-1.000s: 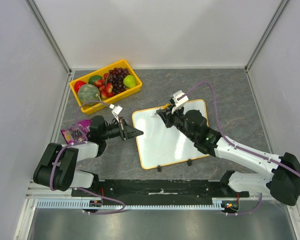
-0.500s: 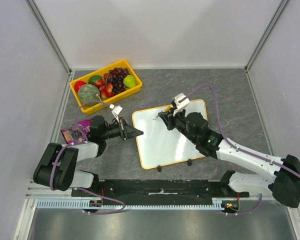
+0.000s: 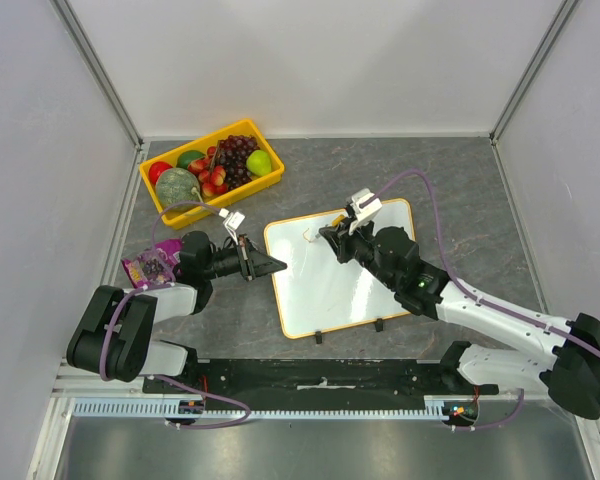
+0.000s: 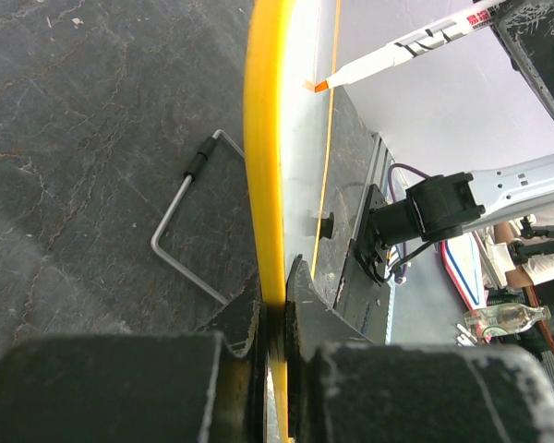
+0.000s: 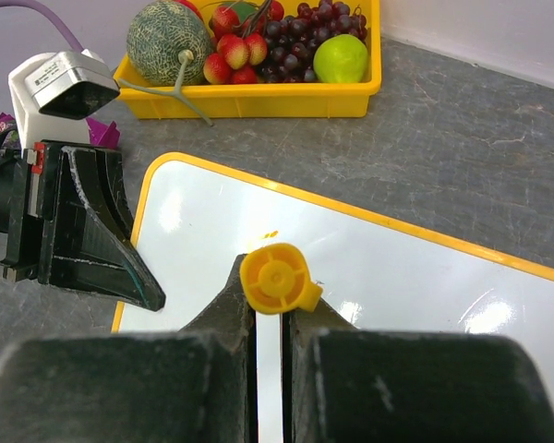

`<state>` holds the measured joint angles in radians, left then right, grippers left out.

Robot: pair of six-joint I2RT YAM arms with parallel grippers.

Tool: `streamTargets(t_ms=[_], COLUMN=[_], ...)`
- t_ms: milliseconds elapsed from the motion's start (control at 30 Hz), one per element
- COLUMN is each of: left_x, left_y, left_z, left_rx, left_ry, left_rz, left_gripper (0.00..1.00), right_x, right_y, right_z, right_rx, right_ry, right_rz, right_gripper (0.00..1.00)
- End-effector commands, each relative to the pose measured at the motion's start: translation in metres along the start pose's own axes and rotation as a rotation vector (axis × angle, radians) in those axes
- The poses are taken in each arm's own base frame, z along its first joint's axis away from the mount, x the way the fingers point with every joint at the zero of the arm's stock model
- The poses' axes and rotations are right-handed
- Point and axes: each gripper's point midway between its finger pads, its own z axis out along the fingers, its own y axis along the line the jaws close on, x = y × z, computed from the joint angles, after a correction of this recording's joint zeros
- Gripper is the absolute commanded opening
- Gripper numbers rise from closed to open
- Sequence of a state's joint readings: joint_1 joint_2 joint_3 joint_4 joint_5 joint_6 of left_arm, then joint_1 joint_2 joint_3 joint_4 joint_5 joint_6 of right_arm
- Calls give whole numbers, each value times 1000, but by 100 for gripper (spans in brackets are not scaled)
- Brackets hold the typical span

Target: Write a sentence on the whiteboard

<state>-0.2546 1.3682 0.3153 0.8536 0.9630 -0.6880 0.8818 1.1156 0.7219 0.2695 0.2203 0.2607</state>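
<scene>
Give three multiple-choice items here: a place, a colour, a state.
1. The fruit crate sits at the table's: A far-left corner; B near-right corner; C centre.
2. The butt end of the marker in the right tool is: A blue; B yellow; C black.
3. The left tool is: A open; B shut on a fruit; C shut on the whiteboard's rim.
A: top view, crate by the far-left walls. B: yellow end in right wrist view. C: fingers pinch the rim in left wrist view.

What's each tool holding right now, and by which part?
Left tool clamps the whiteboard by its yellow rim. Right tool grips a marker by its barrel, near the yellow end.
</scene>
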Motion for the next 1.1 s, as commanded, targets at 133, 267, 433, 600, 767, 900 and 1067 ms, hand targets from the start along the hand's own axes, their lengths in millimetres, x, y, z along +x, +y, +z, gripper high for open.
streamTargets(t_ms=[133, 267, 433, 600, 767, 900, 1067], left_x=[22, 23, 22, 22, 22, 22, 22], left_y=[14, 14, 14, 14, 14, 14, 14], left_z=[0, 0, 0, 0, 0, 0, 0], left_rx=[-15, -16, -15, -15, -15, -15, -15], left_ry=[63, 64, 63, 63, 63, 62, 63], left_rz=[104, 101, 102, 102, 101, 103, 101], left_gripper=[2, 2, 2, 2, 2, 2, 2], right_x=[31, 31, 28, 20, 11, 4, -22], right_y=[-6, 0, 4, 4, 3, 6, 5], right_z=[-4, -2, 3, 7, 8, 6, -8], right_rx=[6, -19, -33, -15, -5, -19, -23], right_ry=[96, 91, 74, 47, 15, 7, -60], right_rz=[-47, -28, -5, 33, 54, 58, 80], right_gripper=[0, 0, 0, 0, 0, 0, 0])
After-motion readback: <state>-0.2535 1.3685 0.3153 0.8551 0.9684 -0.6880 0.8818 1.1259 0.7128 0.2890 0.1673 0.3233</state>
